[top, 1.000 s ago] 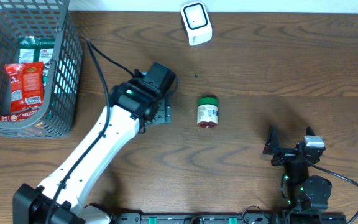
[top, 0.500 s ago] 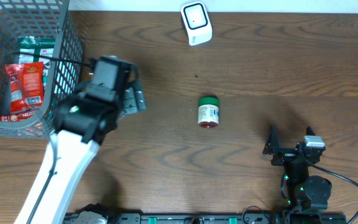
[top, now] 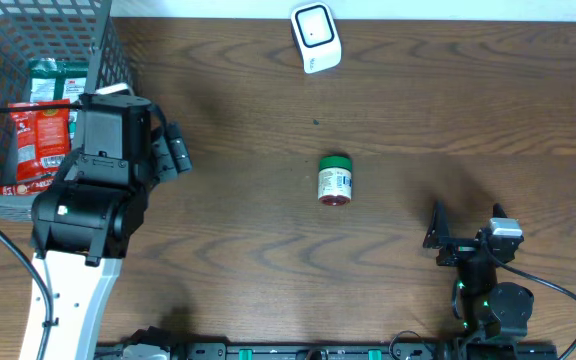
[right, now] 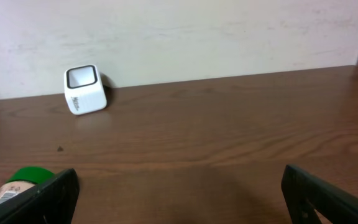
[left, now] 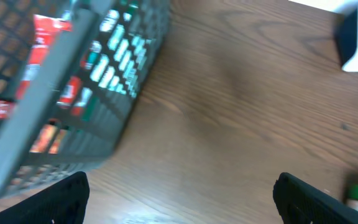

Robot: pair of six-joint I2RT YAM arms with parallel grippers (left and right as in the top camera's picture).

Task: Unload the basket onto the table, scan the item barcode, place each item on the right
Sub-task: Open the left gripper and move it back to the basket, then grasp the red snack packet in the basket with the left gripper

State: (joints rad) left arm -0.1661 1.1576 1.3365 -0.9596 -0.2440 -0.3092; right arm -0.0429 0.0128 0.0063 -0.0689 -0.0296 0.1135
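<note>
The jar (top: 334,181) lies mid-worktop, well right of the released left tool (top: 175,150). The right tool (top: 466,228), also released, sits at the front-right corner.

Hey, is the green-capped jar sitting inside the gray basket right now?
No, the jar lies out on the bare wooden table, well to the side of the basket.

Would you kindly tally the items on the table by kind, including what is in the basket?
Basket: 1
Packets visible in the basket: at least 3
Green-lidded jar: 1
White scanner: 1
Total: at least 6
</note>
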